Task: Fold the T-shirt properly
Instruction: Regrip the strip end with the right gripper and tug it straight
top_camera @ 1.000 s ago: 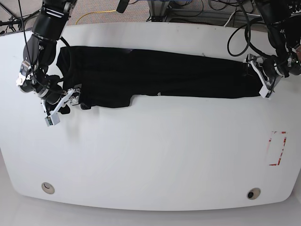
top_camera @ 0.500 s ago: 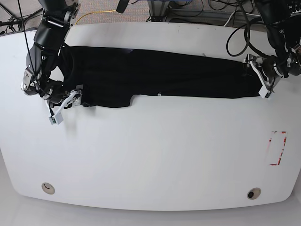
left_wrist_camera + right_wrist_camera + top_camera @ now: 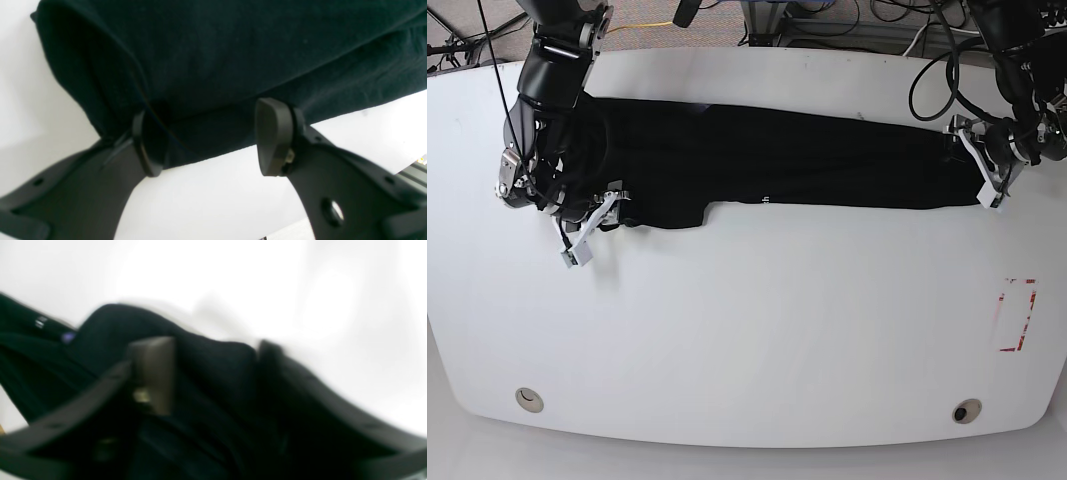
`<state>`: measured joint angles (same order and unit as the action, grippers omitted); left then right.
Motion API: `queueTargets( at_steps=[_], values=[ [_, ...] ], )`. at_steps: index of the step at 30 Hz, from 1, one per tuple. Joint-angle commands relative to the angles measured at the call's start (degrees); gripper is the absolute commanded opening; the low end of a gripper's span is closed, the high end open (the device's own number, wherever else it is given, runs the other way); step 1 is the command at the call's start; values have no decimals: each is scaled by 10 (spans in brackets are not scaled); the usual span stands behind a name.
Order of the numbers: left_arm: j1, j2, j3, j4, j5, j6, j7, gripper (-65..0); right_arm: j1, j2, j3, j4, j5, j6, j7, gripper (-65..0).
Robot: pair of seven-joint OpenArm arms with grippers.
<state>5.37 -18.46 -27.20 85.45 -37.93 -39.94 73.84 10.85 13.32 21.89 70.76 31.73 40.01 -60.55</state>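
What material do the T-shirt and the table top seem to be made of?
T-shirt: soft knitted cloth, probably cotton, matte black. In the left wrist view its surface looks faintly fuzzy, and it sags in rounded folds.
Table: a hard, smooth white board, perhaps laminate or painted wood; I cannot tell which. It stays flat and carries a soft sheen, with faint shadows under the arms.

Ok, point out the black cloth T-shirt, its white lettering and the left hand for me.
black cloth T-shirt (image 3: 807, 160), base view, mid-body.
white lettering (image 3: 765, 201), base view, near hem edge.
left hand (image 3: 206, 140), left wrist view, between fingertips.
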Motion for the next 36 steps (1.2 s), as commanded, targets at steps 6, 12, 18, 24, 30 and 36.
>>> queueTargets(
  at_steps=[6,12,18,24,30,36],
  values=[
    [-6,-8,-2,7,-1,-1,-5,-272,10,6,-17,28,8,0,4,-596],
    [-6,-8,-2,7,-1,-1,-5,-272,-27,3,-17,155,8,0,4,-587],
    [-6,-8,-1,7,-1,-1,-6,-272,-69,-3,1,237,42,0,-29,-588],
    [-6,-9,-1,6,-1,-1,-6,-272,-123,2,64,246,129,0,-56,-588],
    [-3,-11,-1,6,0,-1,-6,-272,-177,10,77,246,168,0,-63,-587],
    [-3,-12,-1,6,0,-1,-5,-272,-200,10,80,246,168,0,-40,-518]
  ],
)
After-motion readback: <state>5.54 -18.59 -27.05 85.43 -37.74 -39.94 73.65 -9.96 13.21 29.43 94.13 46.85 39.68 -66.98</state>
